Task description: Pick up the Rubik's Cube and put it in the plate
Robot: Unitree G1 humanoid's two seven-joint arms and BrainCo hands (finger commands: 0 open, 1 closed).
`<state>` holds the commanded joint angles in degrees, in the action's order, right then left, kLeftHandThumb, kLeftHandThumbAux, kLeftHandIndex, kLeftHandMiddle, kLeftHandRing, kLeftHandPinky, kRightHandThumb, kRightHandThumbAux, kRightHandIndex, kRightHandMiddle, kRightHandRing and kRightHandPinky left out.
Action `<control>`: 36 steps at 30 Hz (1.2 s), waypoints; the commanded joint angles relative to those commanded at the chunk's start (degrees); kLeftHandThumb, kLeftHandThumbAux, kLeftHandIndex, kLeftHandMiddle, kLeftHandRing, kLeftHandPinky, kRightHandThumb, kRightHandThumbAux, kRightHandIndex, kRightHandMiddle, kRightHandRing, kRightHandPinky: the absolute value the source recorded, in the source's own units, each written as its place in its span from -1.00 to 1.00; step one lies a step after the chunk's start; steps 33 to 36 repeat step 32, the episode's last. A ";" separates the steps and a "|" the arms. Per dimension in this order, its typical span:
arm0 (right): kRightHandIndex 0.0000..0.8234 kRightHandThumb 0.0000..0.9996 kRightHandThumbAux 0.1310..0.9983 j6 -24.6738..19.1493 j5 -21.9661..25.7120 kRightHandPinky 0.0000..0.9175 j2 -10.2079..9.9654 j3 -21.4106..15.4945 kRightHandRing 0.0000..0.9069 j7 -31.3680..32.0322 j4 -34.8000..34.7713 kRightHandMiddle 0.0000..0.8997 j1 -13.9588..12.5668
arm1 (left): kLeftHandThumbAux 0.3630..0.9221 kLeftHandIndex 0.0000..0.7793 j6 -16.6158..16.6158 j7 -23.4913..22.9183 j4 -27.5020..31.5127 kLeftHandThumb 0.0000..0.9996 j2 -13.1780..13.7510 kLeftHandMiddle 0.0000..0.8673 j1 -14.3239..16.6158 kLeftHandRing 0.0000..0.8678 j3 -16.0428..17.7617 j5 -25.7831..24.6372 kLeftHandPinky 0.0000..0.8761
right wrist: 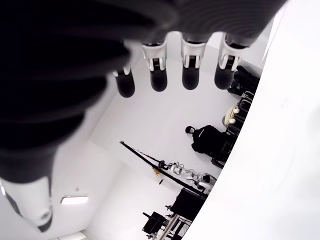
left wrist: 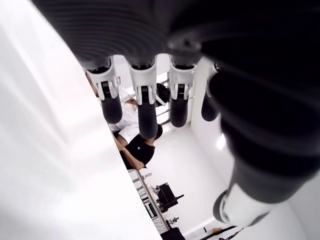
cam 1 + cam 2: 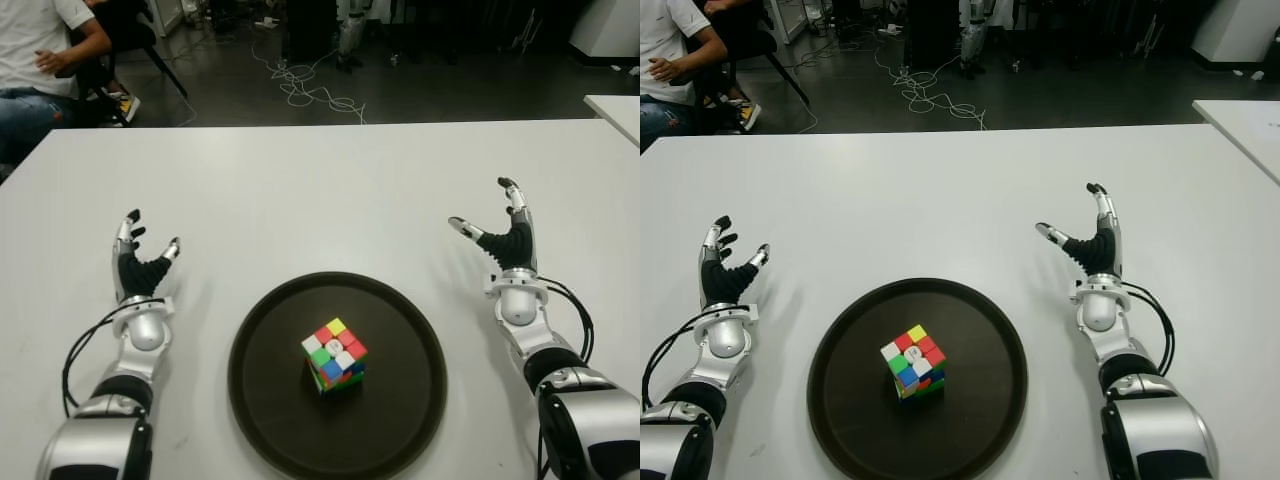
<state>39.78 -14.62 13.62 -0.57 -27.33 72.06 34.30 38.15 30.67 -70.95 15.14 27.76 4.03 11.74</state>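
Note:
A multicoloured Rubik's Cube [image 3: 334, 354] stands near the middle of a round dark brown plate [image 3: 270, 400] at the front centre of the white table [image 3: 320, 190]. My left hand [image 3: 140, 262] is to the left of the plate, fingers spread upward and holding nothing. On the plate's right side my right hand [image 3: 503, 235] is likewise open, thumb out toward the plate. Both wrist views show straight fingers [image 2: 142, 107] [image 1: 192, 67] with nothing between them.
A seated person [image 3: 35, 60] is beyond the table's far left corner. Cables [image 3: 300, 85] lie on the dark floor behind the table. Another white table's corner [image 3: 615, 110] shows at the far right.

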 joint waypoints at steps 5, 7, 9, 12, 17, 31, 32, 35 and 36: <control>-0.92 -1.00 0.11 -0.09 0.38 -1.00 -0.17 -0.32 -1.00 0.26 0.24 -1.00 0.20 | 0.50 -0.69 0.10 -0.53 -0.08 -1.00 0.03 -0.67 0.03 -0.64 0.23 -0.20 -0.63; -0.91 -1.00 0.11 -0.18 0.44 -1.00 -0.24 -0.40 -1.00 0.25 0.33 -1.00 0.29 | 0.51 -0.70 0.12 -0.99 -0.09 -1.00 0.04 -0.68 0.02 -0.66 0.35 -0.33 -0.66; -0.89 -1.00 0.14 -0.18 0.50 -1.00 -0.29 -0.45 -1.00 0.30 0.38 -1.00 0.32 | 0.53 -0.72 0.04 -1.43 -0.12 -1.00 0.02 -0.69 0.03 -0.67 0.48 -0.46 -0.67; -0.89 -1.00 0.16 -0.09 0.58 -1.00 -0.35 -0.51 -1.00 0.51 0.44 -1.00 0.27 | 0.54 -0.72 0.11 -1.84 -0.13 -1.00 0.00 -0.68 0.02 -0.66 0.63 -0.58 -0.67; -0.91 -1.00 0.18 0.01 0.78 -1.00 -0.40 -0.66 -1.00 0.87 0.44 -1.00 0.21 | 0.55 -0.73 0.22 -2.06 -0.07 -1.00 -0.09 -0.68 0.00 -0.67 0.79 -0.67 -0.71; -0.90 -1.00 0.24 1.24 2.27 -1.00 -0.47 -1.36 -1.00 3.52 0.22 -1.00 0.10 | 0.56 -0.71 0.29 -2.16 0.11 -1.00 -0.39 -0.69 0.03 -0.68 1.15 -0.83 -0.71; -0.90 -1.00 0.25 1.33 2.21 -1.00 -0.46 -1.35 -1.00 3.50 0.20 -1.00 0.10 | 0.56 -0.71 0.28 -2.16 0.12 -1.00 -0.40 -0.69 0.03 -0.68 1.18 -0.83 -0.73; -0.90 -1.00 0.25 1.33 2.21 -1.00 -0.46 -1.35 -1.00 3.50 0.20 -1.00 0.10 | 0.56 -0.71 0.28 -2.16 0.12 -1.00 -0.40 -0.69 0.03 -0.68 1.18 -0.83 -0.73; -0.90 -1.00 0.25 1.33 2.21 -1.00 -0.46 -1.35 -1.00 3.50 0.20 -1.00 0.10 | 0.56 -0.71 0.28 -2.16 0.12 -1.00 -0.40 -0.69 0.03 -0.68 1.18 -0.83 -0.73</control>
